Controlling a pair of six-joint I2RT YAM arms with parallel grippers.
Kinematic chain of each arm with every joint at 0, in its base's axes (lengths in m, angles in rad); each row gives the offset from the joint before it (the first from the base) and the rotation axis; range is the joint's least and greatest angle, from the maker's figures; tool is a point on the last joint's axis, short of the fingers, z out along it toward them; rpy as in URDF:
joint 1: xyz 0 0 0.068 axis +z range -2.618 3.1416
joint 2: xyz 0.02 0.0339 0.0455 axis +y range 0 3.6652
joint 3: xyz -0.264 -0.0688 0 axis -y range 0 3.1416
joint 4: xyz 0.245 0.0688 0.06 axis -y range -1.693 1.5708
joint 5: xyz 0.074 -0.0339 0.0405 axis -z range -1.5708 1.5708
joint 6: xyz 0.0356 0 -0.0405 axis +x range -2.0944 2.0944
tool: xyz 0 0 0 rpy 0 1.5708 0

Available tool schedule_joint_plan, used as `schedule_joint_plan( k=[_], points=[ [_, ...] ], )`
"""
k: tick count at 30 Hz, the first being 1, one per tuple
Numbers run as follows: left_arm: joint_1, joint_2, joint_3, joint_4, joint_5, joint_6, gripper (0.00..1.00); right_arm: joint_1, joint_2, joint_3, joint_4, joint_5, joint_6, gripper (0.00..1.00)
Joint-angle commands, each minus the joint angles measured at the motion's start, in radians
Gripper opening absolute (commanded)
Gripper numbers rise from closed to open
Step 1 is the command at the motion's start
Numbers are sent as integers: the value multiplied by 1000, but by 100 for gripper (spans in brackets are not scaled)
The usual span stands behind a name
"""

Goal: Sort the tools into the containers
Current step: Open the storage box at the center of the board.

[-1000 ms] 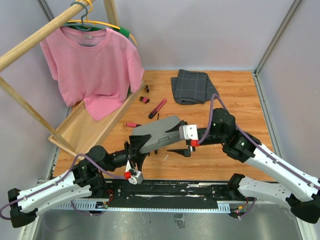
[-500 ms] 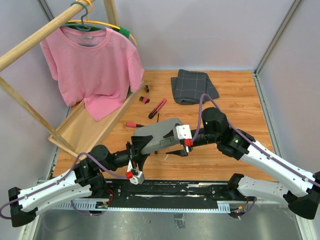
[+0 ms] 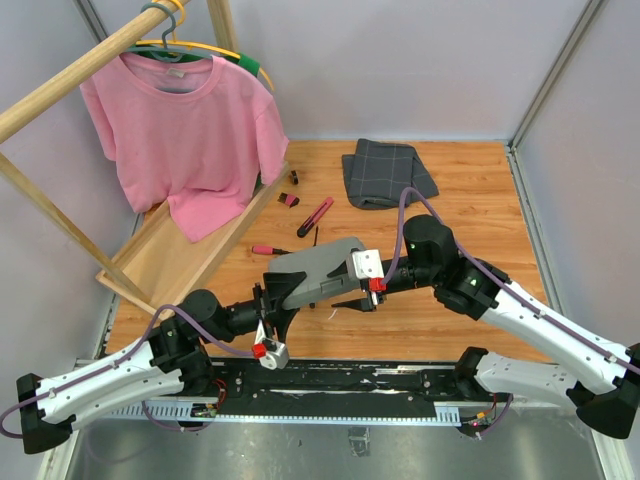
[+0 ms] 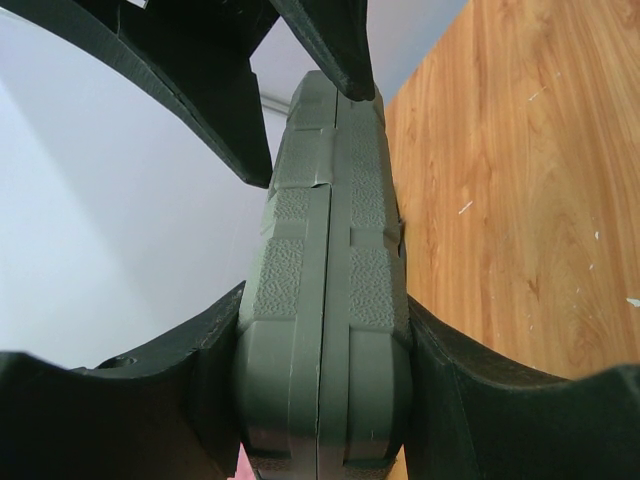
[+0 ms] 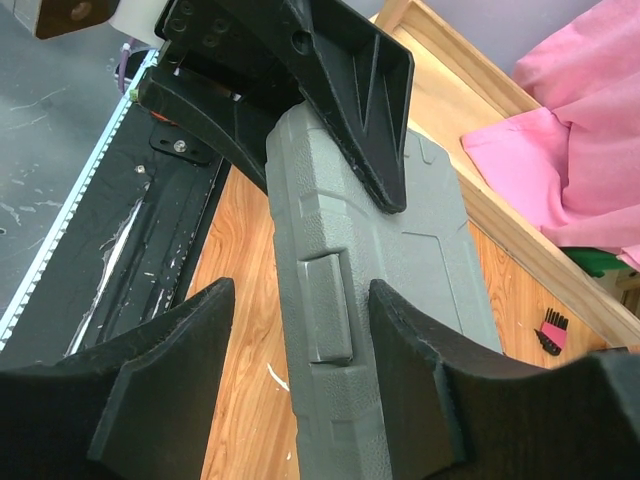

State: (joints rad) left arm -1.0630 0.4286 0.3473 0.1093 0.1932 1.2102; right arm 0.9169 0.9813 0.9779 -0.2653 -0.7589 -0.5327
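Grey-green plastic tool case (image 4: 330,170) sits pinched edgewise in the left gripper (image 4: 327,300). Fingers of the right gripper (image 5: 300,295) stand spread astride its latch (image 5: 330,325) (contact unclear).

Grey-green moulded tool case (image 3: 315,268) at centre of the top view: shut, two halves meeting along a seam, textured panels, flat latch (image 5: 328,305) folded down on one edge. Runs diagonally from lower left to upper right. Above it on the wood, scattered apart: red-handled tool (image 3: 316,215) lying slantwise, thin black bit (image 3: 316,234) just below, small red tool (image 3: 265,249) further left, small red-and-black piece (image 3: 288,200), small black piece (image 3: 295,177) higher up.
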Motion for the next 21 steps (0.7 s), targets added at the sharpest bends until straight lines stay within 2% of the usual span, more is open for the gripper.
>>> schedule_joint_plan(
  k=[1, 21],
  points=[
    [-4, -5, 16, 95, -14, 3, 0, 21, -16, 1, -31, -23, 8, 57],
    [-4, -5, 16, 93, -10, 2, 0, 27, -17, -21, -31, -2, 15, 57]
  ],
)
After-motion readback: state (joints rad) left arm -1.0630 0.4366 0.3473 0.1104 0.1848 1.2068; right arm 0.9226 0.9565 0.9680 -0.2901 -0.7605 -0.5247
